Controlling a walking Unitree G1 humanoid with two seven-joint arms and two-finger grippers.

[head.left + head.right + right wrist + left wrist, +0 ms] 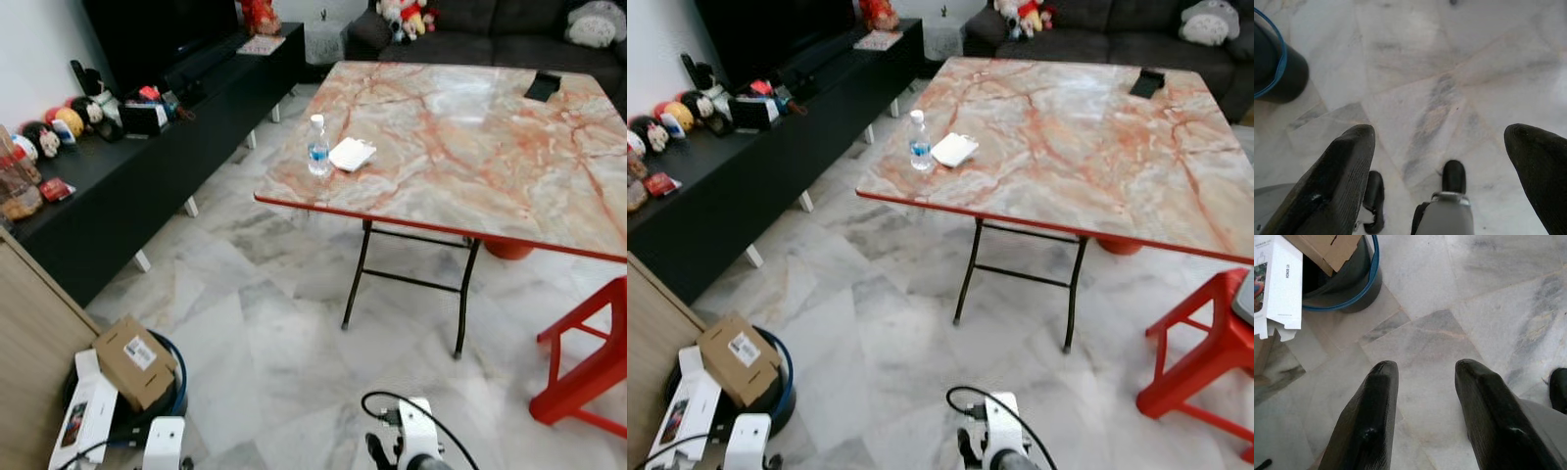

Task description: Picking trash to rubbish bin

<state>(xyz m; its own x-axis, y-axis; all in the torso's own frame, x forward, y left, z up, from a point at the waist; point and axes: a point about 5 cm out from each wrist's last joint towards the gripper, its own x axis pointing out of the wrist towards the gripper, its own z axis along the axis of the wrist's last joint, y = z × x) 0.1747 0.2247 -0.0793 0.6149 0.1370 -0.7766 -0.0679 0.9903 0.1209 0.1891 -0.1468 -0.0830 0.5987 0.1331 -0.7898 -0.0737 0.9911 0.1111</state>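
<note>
Below left gripper (1422, 382), fingers apart, nothing held: bare floor, bin (1347, 293) just ahead, stuffed with boxes. Right gripper (1440, 147) spread wide, moving. Bottle (317, 145), likely trash, left on table (509, 186), well beyond reach.

Marble-topped folding table (470, 147) stands on pale marble floor (274, 323) beside a black cabinet (147, 166).

The two eye views look from the robot's head forward and down, over the marble floor (284, 343) toward the table (460, 147), which stands far from them. Both share the dark bin (774, 392) near the lower edge. Each wrist view looks down along its own claw at the floor, quite near. The left claw (1425, 377) and the right claw (1440, 142) views both catch that bin
</note>
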